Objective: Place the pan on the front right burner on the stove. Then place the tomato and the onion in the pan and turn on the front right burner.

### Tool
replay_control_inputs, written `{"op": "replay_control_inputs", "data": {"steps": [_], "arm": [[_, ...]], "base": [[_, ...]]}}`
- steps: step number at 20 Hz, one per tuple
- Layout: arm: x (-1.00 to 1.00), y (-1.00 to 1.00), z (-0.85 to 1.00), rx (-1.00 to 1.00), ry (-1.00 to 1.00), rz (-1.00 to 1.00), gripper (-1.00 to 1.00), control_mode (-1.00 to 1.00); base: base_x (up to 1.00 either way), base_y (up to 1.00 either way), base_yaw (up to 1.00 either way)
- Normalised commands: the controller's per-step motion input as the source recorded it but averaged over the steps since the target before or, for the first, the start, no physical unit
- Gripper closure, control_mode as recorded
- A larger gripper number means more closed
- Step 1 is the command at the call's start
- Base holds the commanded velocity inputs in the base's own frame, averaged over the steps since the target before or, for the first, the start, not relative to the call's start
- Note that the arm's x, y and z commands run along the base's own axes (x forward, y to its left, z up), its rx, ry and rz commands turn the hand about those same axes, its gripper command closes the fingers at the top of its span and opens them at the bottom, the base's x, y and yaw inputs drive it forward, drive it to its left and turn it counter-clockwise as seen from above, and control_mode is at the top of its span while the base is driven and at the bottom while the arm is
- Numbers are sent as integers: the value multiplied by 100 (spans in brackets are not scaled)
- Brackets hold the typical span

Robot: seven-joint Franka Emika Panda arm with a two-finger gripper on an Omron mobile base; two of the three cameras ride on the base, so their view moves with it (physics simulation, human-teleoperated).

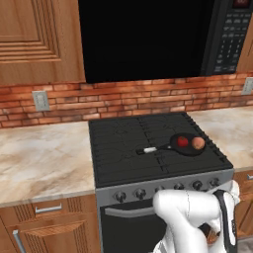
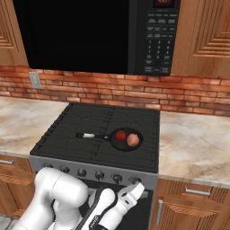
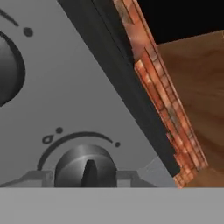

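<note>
The tomato (image 2: 120, 134) and onion (image 2: 132, 140) are seated in the pan (image 2: 126, 139); the knob (image 3: 85, 167) is straddled by fingers whose grip cannot be told.

A black pan (image 1: 189, 146) with a silvery-white stretch on its handle holds a shiny red tomato (image 1: 183, 141) and a tan-pink onion (image 1: 198, 143). The stove (image 1: 163, 186) is black-grated on top, grey-fronted with dark knobs (image 3: 85, 168). Red brick wall (image 1: 123, 101), marbled beige bench (image 1: 44, 158).
</note>
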Motion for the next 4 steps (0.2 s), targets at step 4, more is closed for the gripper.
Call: {"op": "replay_control_inputs", "data": {"steps": [4], "arm": [[0, 32, 0, -88, -25, 0, 100, -100]], "base": [[0, 0, 0]]}}
